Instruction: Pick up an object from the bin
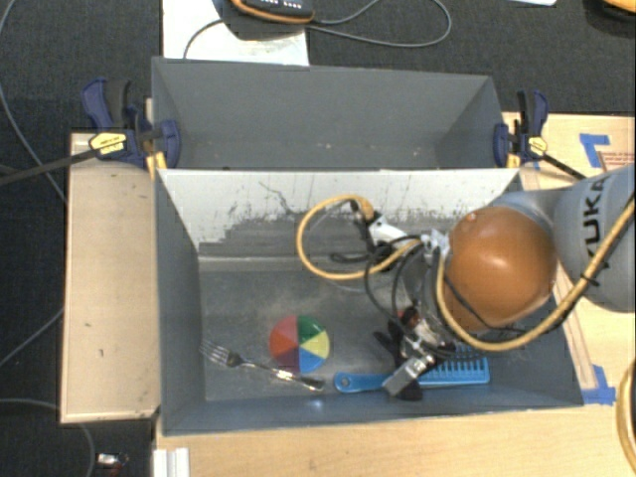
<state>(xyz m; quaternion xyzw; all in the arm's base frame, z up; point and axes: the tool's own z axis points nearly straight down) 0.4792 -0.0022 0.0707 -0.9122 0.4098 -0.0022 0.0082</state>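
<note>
grey metal bin [318, 117], floor mostly bare, scuffed along the far wall.

arm [596, 227] enters from the right, wrist under a rounded orange cover [497, 266]. yellow and black cables [328, 241] loop off it toward mid-bin.

end effector [407, 366] low at the near right of the bin, right above a blue comb [465, 371], about where handle meets teeth. open or closed: cannot tell, parts too dark and crowded. contact with the comb: cannot tell.

comb lies flat along the near wall, teeth end to the right, handle pointing left.

ball [300, 344], red, yellow, green and blue segments, left of the end effector, near the comb's handle tip.

metal fork [248, 363] flat on the floor, just beside the ball, tines toward the left.
</note>
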